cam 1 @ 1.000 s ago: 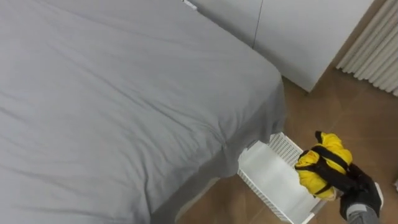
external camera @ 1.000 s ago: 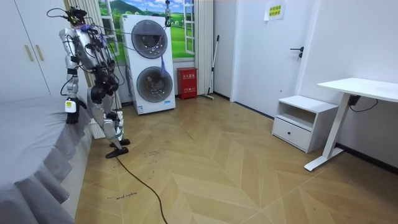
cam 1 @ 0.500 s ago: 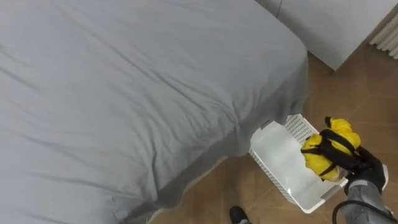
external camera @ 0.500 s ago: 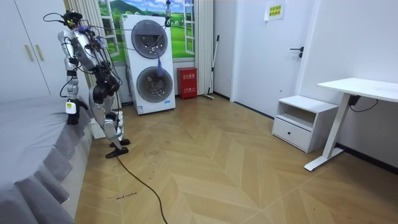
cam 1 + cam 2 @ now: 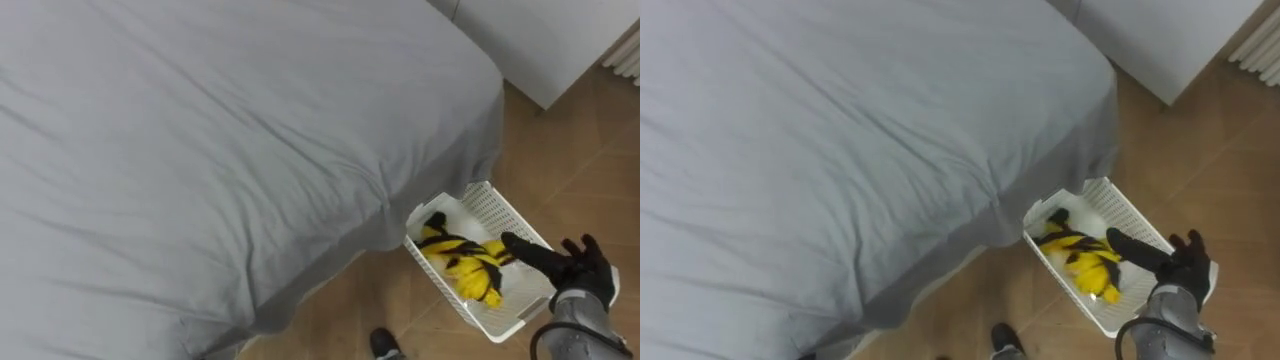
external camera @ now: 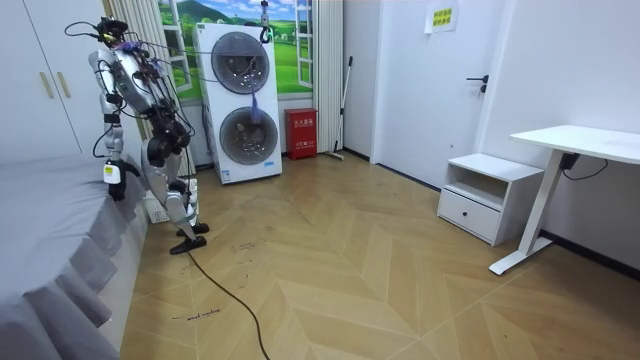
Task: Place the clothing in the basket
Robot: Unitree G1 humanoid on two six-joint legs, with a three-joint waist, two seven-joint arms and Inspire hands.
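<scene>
Yellow clothes (image 5: 462,268) are now lying in the basket (image 5: 503,203), let go by the right hand (image 5: 578,275), its fingers (image 5: 527,251) spread open. No other clothes are being seen on the bed (image 5: 200,150).

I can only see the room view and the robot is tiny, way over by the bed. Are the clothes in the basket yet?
Observer: Yes. The yellow and black clothes lie inside the white basket.
Operator: Is the robot holding them?
Observer: No. Its right hand is open, fingers spread, over the basket's rim.
Operator: Where is the basket exactly?
Observer: On the wood floor, right beside the corner of the grey bed.
</scene>
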